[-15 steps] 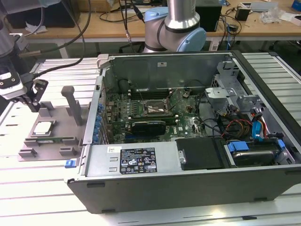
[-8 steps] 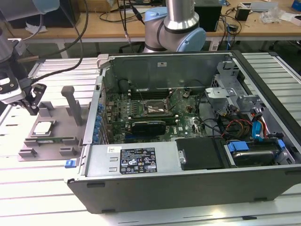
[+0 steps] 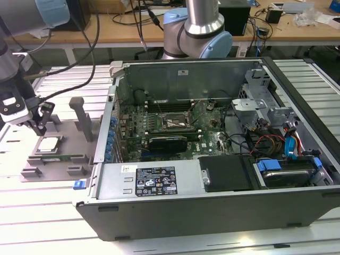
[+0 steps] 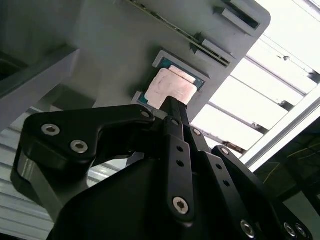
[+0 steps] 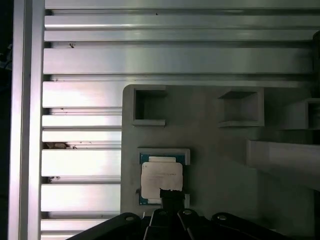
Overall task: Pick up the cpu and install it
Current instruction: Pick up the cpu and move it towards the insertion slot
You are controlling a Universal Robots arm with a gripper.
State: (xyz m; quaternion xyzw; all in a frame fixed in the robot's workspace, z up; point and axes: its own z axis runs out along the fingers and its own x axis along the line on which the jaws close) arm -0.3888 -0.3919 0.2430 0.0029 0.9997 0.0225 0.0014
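slatted table [image 3: 42,223]: cpu [image 5: 161,180] in grey tray [image 5: 215,165], edge hidden by gripper [image 5: 171,196]; jaws shut.

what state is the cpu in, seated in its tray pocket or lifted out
Seated: in both wrist views the cpu lies flat inside the grey tray's recess, the hand close over it.

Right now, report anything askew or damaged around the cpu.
Nothing stands out. The cpu lies flat and square in its recess on the grey tray, with the gripper just over it.
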